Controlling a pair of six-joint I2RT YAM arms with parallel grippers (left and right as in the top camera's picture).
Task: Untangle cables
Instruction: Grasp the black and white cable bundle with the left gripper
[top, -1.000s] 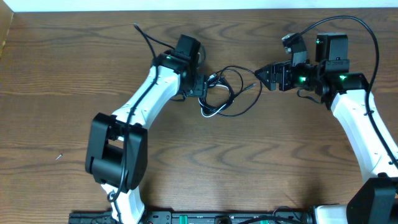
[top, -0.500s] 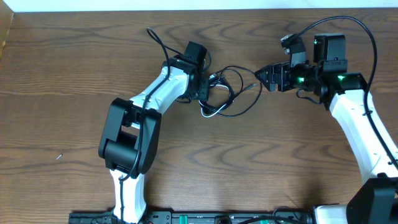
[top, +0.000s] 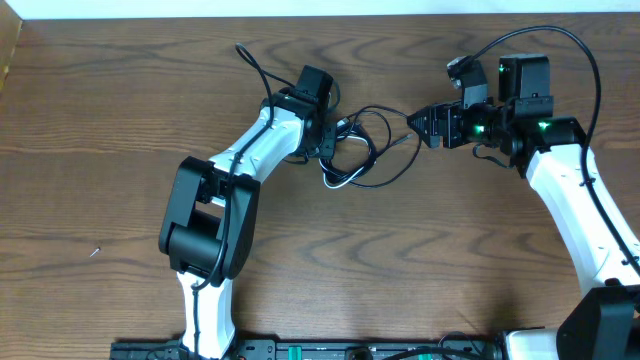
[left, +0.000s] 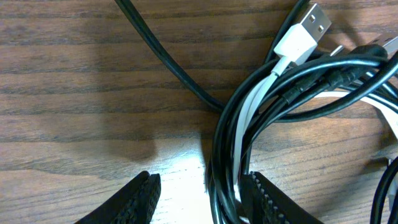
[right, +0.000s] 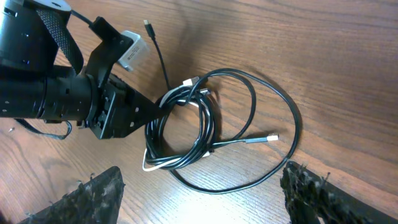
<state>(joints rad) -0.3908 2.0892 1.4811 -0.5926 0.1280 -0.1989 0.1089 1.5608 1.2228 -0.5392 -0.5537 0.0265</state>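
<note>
At the left gripper (left: 202, 186): narrower than a second ago, yet not clamped. Straddles the cables (left: 249, 124) where several black strands and the white cable (left: 292, 46) run bunched together, leans them, so it seems, against one finger (left: 273, 202), and leaves a strip of bare table (left: 93, 93) beside the other. Compared with a second ago, has swung the elbow inward and pushed further into the left edge of the tangle, as seen from overhead. Further out, sprawls as one heap at mid-table between the two arms: a tight coil of black and white right at the left gripper, a wider black loop reaching away from it, and a loose plug end (right: 272, 137) pointing toward the other arm. At the right gripper (right: 202, 171): gapes wide and grips nothing, hovers just beyond the outer loop, and has hardly shifted in the last second. Points, most likely, to an anchoring pinch on the coil about to land, so that the free side can then draw the loose end out. Counts as early days for the task: no strand freed, everything looped together. Calls for care with the pinch, since closing across the whole bundle could drag every strand along at once instead of parting them.
</note>
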